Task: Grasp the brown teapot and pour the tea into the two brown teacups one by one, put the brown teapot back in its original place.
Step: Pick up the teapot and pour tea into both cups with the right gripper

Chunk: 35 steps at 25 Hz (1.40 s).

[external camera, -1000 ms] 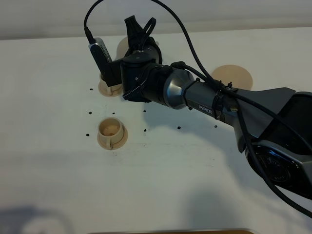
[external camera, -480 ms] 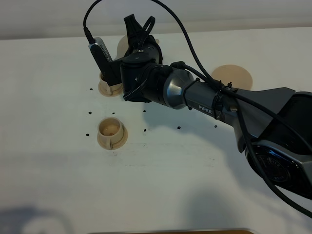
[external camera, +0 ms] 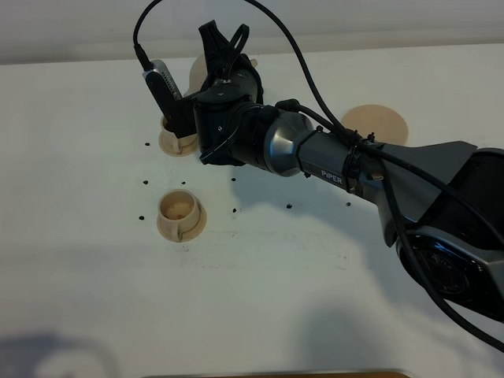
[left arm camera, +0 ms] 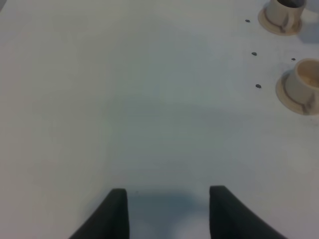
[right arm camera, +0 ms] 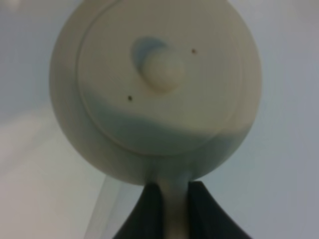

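Observation:
My right gripper [external camera: 226, 41] reaches across to the far left of the table and is shut on the loop handle [right arm camera: 174, 199] of the brown teapot [right arm camera: 154, 94]. The wrist view looks down on its knobbed lid. In the high view only a tan sliver of the teapot [external camera: 196, 76] shows behind the arm. It hangs just beyond the far teacup [external camera: 176, 140], which the wrist camera partly hides. The near teacup [external camera: 181, 213] stands on its saucer with a tan inside. The round coaster disc [external camera: 376, 124] lies bare at the right. My left gripper [left arm camera: 169, 214] is open and empty over bare table.
Several small dark specks [external camera: 147, 183] dot the white table around the cups. Both cups also show in the left wrist view [left arm camera: 281, 15] [left arm camera: 303, 85]. The right arm's forearm [external camera: 331, 157] stretches across the middle of the table. The wall edge runs along the back.
The right gripper with the teapot has shifted very slightly toward the far edge. The cups, the coaster and the left gripper have not moved.

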### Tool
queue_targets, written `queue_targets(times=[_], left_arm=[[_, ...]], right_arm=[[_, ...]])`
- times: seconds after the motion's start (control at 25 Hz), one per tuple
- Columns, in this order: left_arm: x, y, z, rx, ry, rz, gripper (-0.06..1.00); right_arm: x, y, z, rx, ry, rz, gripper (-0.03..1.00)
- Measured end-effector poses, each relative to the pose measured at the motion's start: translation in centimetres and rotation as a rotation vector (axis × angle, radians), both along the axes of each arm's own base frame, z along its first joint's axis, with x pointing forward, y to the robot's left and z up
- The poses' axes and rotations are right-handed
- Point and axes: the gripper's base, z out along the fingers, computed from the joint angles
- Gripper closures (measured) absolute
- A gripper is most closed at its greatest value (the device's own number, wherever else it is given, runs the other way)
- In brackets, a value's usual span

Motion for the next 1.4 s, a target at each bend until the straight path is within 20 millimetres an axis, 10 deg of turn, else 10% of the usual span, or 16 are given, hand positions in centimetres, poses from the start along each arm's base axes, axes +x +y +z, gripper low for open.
queue_targets(times=[1.4], left_arm=[[0.0, 0.0, 0.0, 0.001, 0.000, 0.000, 0.50]], right_arm=[[-1.4, 0.0, -1.5, 0.452, 0.207, -0.297, 0.88]])
